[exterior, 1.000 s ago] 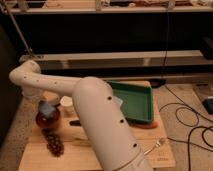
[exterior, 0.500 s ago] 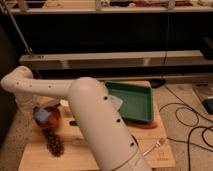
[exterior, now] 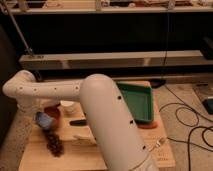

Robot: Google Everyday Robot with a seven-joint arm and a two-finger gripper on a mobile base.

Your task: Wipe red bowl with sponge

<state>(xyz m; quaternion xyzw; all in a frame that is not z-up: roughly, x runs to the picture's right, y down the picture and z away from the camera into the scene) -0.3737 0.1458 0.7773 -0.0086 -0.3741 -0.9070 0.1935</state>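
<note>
The red bowl point(exterior: 54, 113) sits on the wooden table point(exterior: 115, 155) at the left, just left of the white cup point(exterior: 68, 106). My gripper point(exterior: 42, 117) hangs from the white arm's left end, right at the bowl's left rim. It is shut on the light-blue sponge point(exterior: 45, 121), which is pressed against the left side of the bowl. The sponge and gripper hide part of the bowl. The arm's wrist hides the top of the gripper.
A green rectangular tray point(exterior: 139, 102) stands at the back right. A dark brown cone-like object point(exterior: 54, 144) lies in front of the bowl. A black utensil point(exterior: 80, 122), an orange item point(exterior: 148, 125) and a fork point(exterior: 160, 143) lie on the table. Cables point(exterior: 192, 120) trail on the right floor.
The arm has swung left. The sponge has moved left with the gripper, from above the bowl to its left rim.
</note>
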